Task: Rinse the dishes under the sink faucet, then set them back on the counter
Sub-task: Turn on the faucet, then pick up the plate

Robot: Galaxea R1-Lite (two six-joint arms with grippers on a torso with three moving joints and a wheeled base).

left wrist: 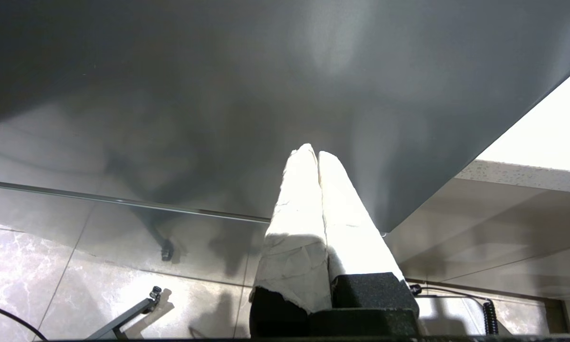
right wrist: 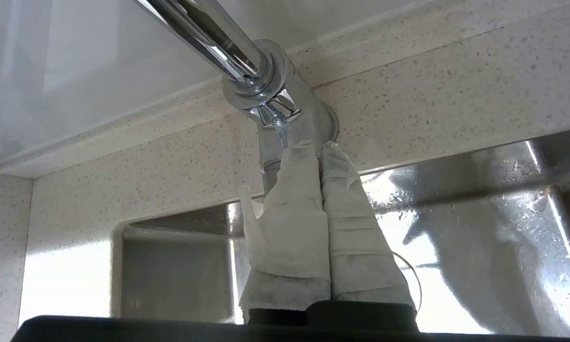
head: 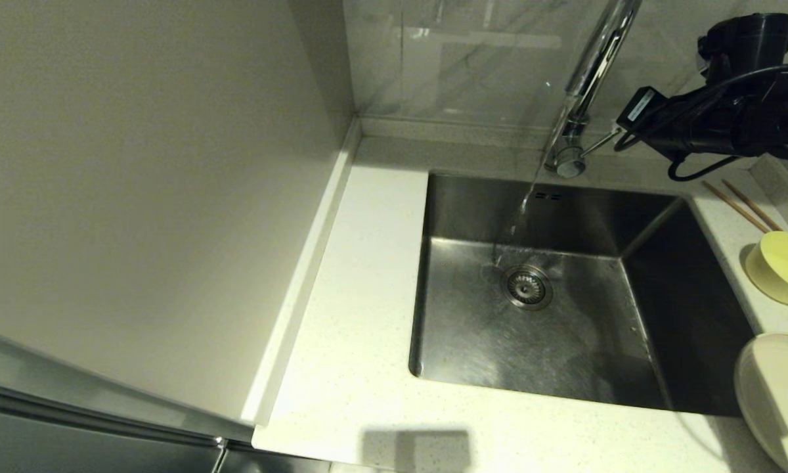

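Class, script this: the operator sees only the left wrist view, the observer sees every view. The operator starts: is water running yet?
Observer: Yes, a stream falls from the sink faucet into the sink.
Operator: Where is the right gripper?
Observer: Shut, its tips beside the faucet's lever.
Operator: Any dishes in the sink?
Observer: None; bowl, plate and chopsticks lie on the counter to its right.

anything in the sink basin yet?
No. In the head view the sink holds only running water; the plate, bowl and chopsticks sit on the counter.
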